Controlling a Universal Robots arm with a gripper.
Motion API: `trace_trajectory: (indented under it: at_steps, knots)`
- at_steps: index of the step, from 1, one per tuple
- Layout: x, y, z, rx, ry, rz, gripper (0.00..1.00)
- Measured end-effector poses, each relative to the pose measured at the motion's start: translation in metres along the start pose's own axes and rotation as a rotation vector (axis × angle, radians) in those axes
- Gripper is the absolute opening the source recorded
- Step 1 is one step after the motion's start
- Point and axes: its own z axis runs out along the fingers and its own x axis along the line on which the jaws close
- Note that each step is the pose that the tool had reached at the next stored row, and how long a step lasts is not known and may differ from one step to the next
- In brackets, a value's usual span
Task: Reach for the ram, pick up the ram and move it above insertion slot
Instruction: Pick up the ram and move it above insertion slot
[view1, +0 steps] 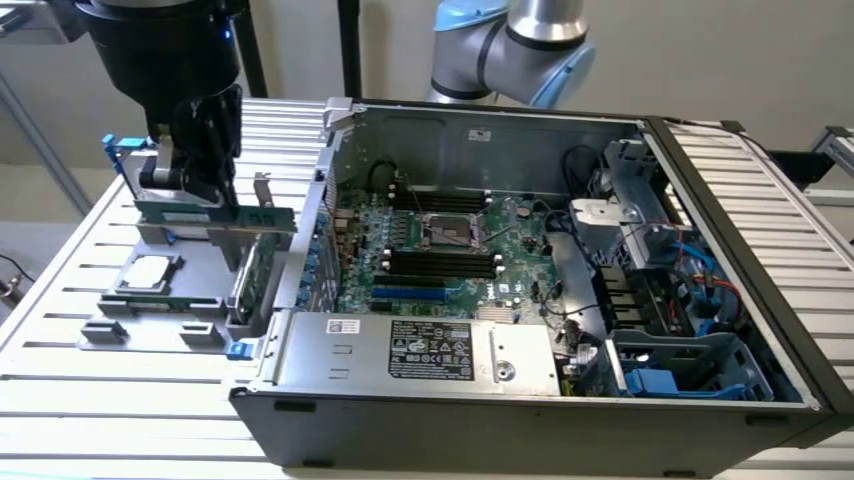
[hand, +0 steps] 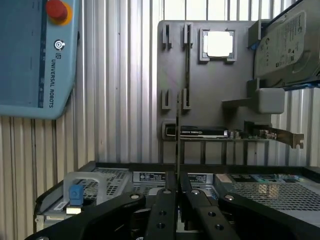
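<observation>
My black gripper (view1: 200, 188) hangs over the grey parts holder (view1: 134, 330) at the exterior view's left, outside the open computer case. It is shut on the ram (view1: 220, 218), a long thin green stick held level below the fingers and lifted clear of the holder. In the wrist view the ram (hand: 178, 140) shows edge-on as a thin dark line between the closed fingertips of the gripper (hand: 178, 192). The black memory slots (view1: 441, 262) lie on the motherboard inside the case, well towards the exterior view's right of the gripper.
On the holder (hand: 200, 85) sit a square processor (hand: 219, 44), a silver hard drive (hand: 285, 45) and a green expansion card with a metal bracket (hand: 235, 132). The case wall (view1: 327, 180) stands between gripper and motherboard. A teach pendant (hand: 35, 55) lies on the slatted table.
</observation>
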Motion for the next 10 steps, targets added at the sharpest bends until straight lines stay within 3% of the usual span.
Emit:
trace_trajectory:
  at_steps: [10]
  knots:
    - [-0.002,-0.0235,-0.004,0.004,-0.001,0.0,0.13]
